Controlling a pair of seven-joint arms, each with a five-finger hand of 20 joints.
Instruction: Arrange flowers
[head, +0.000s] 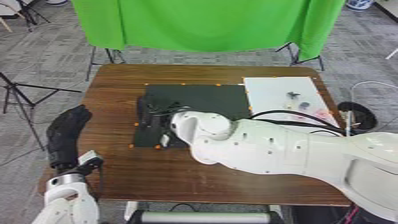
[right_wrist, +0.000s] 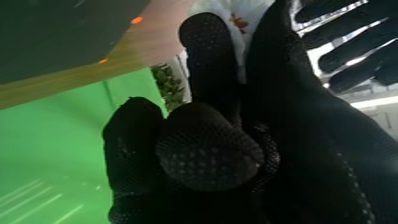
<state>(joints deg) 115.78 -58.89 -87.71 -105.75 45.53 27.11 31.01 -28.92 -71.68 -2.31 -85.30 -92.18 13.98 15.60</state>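
Item: pink flowers (head: 313, 118), small and soft-edged, on a smooth white sheet (head: 268, 91), partly behind my right arm (head: 284, 150).
Item: green foliage (right_wrist: 168, 86), small-leaved, seen past my fingers in the right wrist view.
Item: my right hand (head: 153, 112), over the flat black mat (head: 197, 94); black knit, dotted grip; fingers bent and curled in, a narrow gap between; whether they touch anything, I cannot tell.
Item: my left hand (head: 67, 132), black fabric, fingers extended, at the left edge of the brown wood-grained bench (head: 226, 185).
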